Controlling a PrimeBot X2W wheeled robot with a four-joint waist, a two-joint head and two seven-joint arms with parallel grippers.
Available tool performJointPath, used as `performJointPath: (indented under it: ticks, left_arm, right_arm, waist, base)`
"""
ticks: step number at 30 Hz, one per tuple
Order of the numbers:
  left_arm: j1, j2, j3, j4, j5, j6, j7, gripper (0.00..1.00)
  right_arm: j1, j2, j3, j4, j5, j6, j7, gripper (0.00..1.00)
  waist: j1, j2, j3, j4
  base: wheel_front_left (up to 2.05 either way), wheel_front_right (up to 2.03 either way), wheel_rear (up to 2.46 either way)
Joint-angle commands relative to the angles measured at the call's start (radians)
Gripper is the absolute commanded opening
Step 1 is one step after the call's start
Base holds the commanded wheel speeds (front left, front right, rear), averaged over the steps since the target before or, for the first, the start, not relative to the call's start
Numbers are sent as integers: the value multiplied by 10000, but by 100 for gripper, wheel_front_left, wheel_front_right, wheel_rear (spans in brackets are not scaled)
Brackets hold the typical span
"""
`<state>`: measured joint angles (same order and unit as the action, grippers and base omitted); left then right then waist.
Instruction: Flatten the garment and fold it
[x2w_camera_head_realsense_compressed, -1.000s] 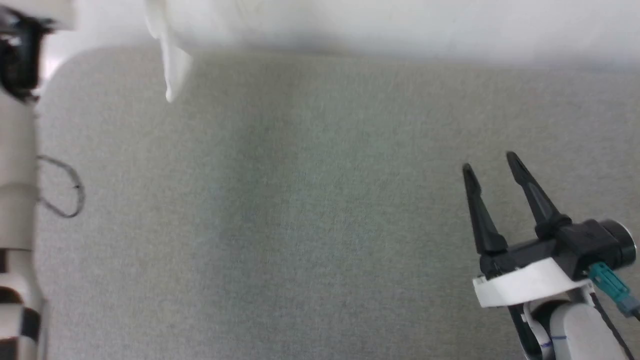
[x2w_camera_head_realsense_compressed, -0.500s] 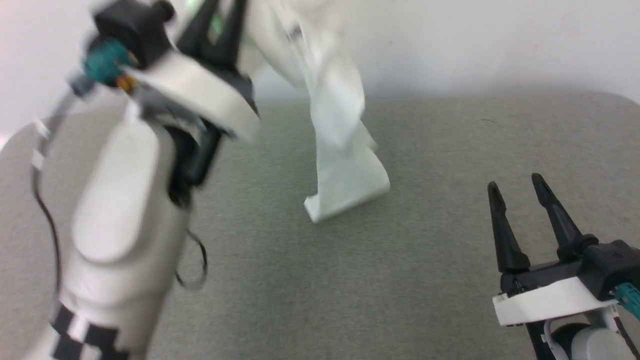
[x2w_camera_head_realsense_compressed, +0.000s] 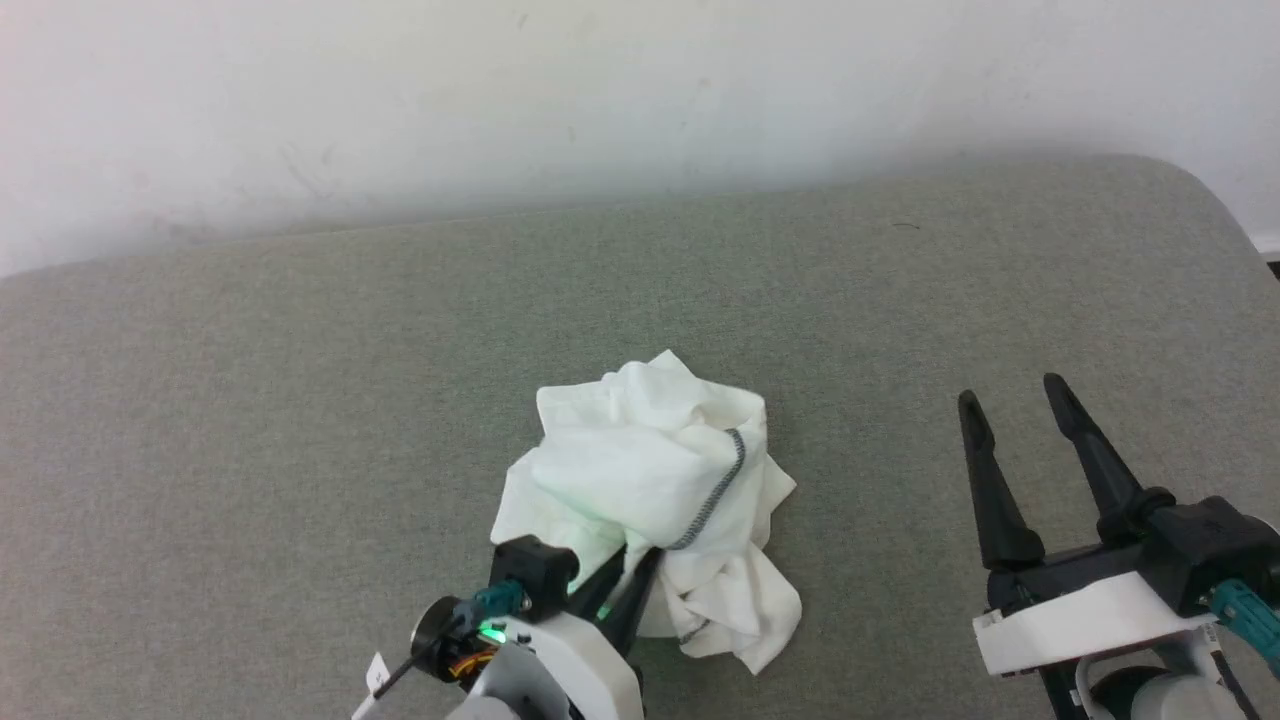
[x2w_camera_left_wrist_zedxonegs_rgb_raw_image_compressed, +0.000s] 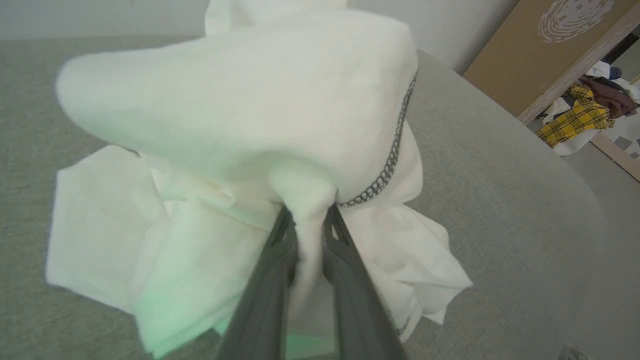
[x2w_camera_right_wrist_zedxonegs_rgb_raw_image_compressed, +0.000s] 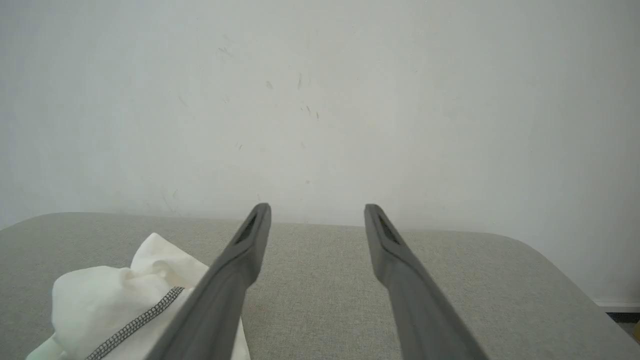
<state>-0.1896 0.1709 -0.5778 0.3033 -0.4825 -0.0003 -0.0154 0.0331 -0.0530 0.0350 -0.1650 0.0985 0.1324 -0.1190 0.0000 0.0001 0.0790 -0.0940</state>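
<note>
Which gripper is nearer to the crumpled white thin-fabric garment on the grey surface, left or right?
Left. The left gripper is shut on a fold of the white garment; the open right gripper stands apart from it, to its right.

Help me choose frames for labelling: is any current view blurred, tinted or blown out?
Head view: sharp and evenly lit, with a green glow where the left gripper meets the garment. Left wrist view: the close fabric is soft and washed out, tinted green at its lower edge. Right wrist view: the right gripper looks slightly soft near the lens; the wall is evenly lit.
</note>
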Motion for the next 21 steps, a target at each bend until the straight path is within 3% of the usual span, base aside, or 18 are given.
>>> performJointPath:
  ticks: [1,2,3,4,11,21]
  left_arm:
    - [113,-59,-102,23,78,-176,-277,2]
    - [163,-96,-129,15,112,-240,-589,35]
    - [211,-153,-94,8,108,-234,-880,88]
    - [236,-203,-40,-20,99,-223,-1160,100]
    - [268,-294,712,-1157,268,157,-2345,100]
    - [1035,620,2887,-2233,705,1347,-2459,100]
  right_arm:
    - [137,27,29,16,40,-17,26,100]
    - [156,27,36,29,40,-17,30,100]
    - [187,27,31,39,34,-17,38,100]
    - [219,27,30,45,26,-17,49,100]
    - [456,28,68,28,19,-17,171,100]
    - [721,28,34,-50,-18,-17,360,100]
  waist:
    - [0,-1,-41,63]
    - [0,-1,-82,113]
    - [0,-1,-127,171]
    - [0,-1,-174,222]
    - [0,-1,-505,516]
    - [0,-1,-720,768]
  base:
    - [0,0,0]
    - [0,0,0]
    - [0,0,0]
    - [0,0,0]
    - [0,0,0]
    - [0,0,0]
